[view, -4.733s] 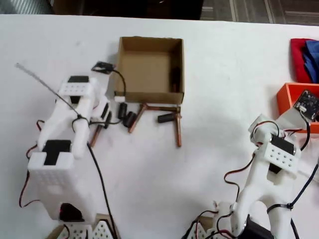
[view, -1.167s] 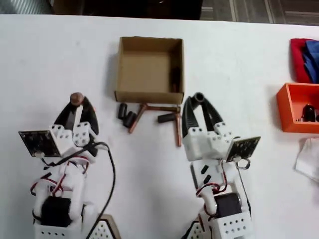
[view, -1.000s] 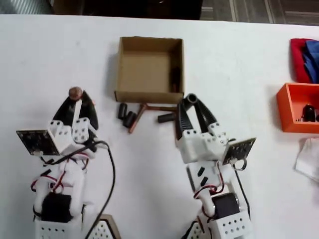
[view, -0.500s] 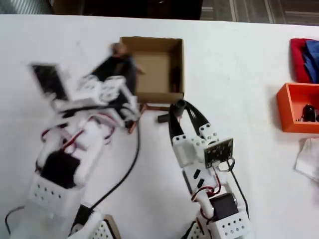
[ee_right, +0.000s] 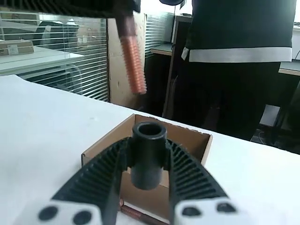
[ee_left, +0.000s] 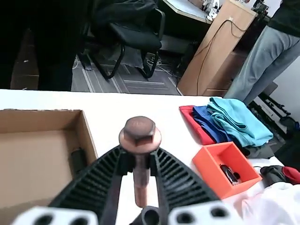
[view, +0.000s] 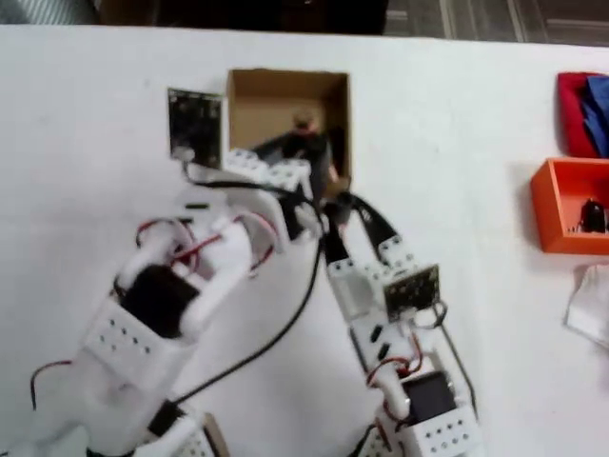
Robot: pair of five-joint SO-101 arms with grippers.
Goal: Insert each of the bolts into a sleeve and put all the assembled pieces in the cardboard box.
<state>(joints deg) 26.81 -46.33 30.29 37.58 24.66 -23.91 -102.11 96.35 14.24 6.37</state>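
My left gripper [ee_left: 139, 161] is shut on a copper bolt [ee_left: 139, 132], held upright just under its hex head with the threaded end pointing down. From above, that left gripper [view: 304, 145] hangs over the front wall of the cardboard box [view: 249, 95]. My right gripper [ee_right: 148, 157] is shut on a black sleeve [ee_right: 148, 136], bore upward, right in front of the box [ee_right: 194, 136]. The bolt's thread [ee_right: 133, 65] hovers a little above the sleeve and slightly to one side. The sleeve's rim [ee_left: 150, 217] lies below the bolt tip. Another sleeve [ee_left: 77, 159] lies inside the box.
A copper bolt [ee_right: 136, 214] lies on the table below the right gripper. At the right edge stand an orange bin [view: 571, 219] and red and blue cloths [view: 582, 109]. The left arm [view: 162, 305] spans the table's middle, hiding the loose parts in front of the box.
The left arm has swung right and forward with the bolt, from the table's left to over the box front. The right gripper with its sleeve has shifted slightly left.
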